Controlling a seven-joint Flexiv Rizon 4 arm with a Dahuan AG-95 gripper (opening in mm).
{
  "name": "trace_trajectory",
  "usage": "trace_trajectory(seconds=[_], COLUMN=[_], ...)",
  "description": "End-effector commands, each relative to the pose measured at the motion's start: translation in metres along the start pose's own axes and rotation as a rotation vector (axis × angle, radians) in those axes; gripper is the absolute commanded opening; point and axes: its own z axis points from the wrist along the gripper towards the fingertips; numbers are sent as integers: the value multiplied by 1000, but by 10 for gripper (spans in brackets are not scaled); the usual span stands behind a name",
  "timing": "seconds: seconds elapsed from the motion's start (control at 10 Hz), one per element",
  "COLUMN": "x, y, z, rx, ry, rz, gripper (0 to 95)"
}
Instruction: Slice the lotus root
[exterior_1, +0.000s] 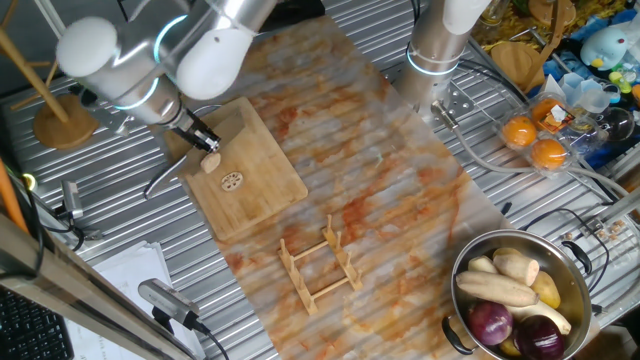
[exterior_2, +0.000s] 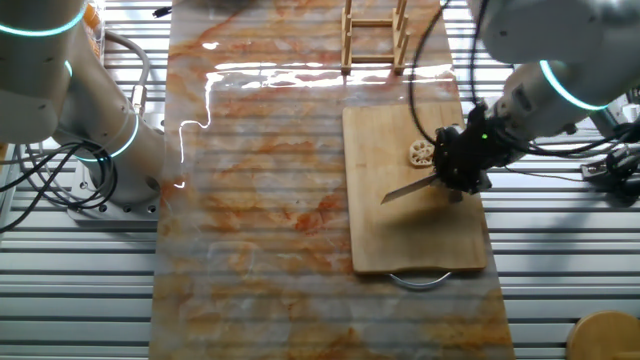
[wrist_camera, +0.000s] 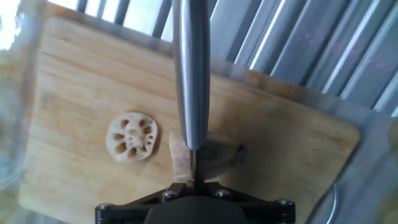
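My gripper (exterior_2: 462, 166) clamps the knife (wrist_camera: 191, 74), blade over the lotus root (wrist_camera: 205, 158) chunk at lower center of hand view on the cutting board (wrist_camera: 81, 93); one slice (wrist_camera: 131, 137) lies left.

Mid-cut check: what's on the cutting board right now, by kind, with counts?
Lotus root chunk: 1, under the knife blade
Cut lotus slice: 1, lying flat beside the chunk
Knife: 1, held in the claw
Total: 3, on the cutting board
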Motion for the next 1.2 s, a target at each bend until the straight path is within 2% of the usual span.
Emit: trace_trajectory(seconds=[0.1,0.4,0.7,0.8,0.9,1.0,1.1,1.2], x=[3,2,-13,-14,-11,-7,-5,-6], y=[1,-1,-10,-9,-7,-4,-4,-5], z=[2,8,41,40,32,22,20,23], rx=[4,9,33,26,31,23,32,36], ry=[-12,-3,-9,3,18,24,10,-7], rz=[0,-7,3,7,3,1,-5,-1], gripper=[0,0,0,0,0,0,0,0])
